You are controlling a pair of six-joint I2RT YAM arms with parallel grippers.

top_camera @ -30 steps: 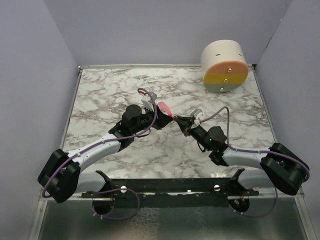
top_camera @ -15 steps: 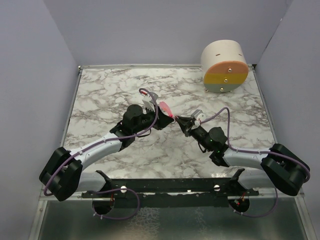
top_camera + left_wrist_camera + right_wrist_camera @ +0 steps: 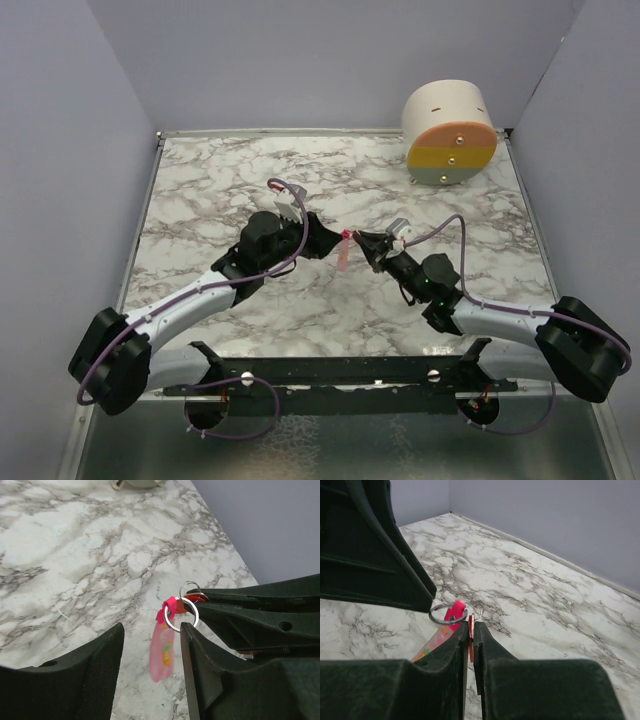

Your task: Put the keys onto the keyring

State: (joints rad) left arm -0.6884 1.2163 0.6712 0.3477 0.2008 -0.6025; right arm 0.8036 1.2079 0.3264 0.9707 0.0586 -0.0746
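Observation:
The key [image 3: 470, 626], red-headed, is pinched edge-on between the tips of my right gripper [image 3: 471, 629], which is shut on it. The keyring [image 3: 181, 614] hangs from the key [image 3: 196, 598] at those tips, its pink strap [image 3: 162, 651] dangling free above the table. My left gripper [image 3: 151, 630] stands open, and the strap hangs in the gap between its fingers [image 3: 197, 675] without touching them. In the top view the two grippers meet mid-table, the left gripper [image 3: 325, 240] beside the right gripper [image 3: 360, 240], with the pink strap [image 3: 344, 256] drooping between them.
A round cream container [image 3: 450, 135] with yellow and grey drawer fronts stands at the back right corner. Grey walls close the marble table [image 3: 220, 180] on three sides. A black rail [image 3: 340, 370] runs along the near edge.
My left gripper has opened and let go of the pink strap, which has swung down to hang from the right gripper's tips. The left arm has shifted slightly left and toward the near edge.

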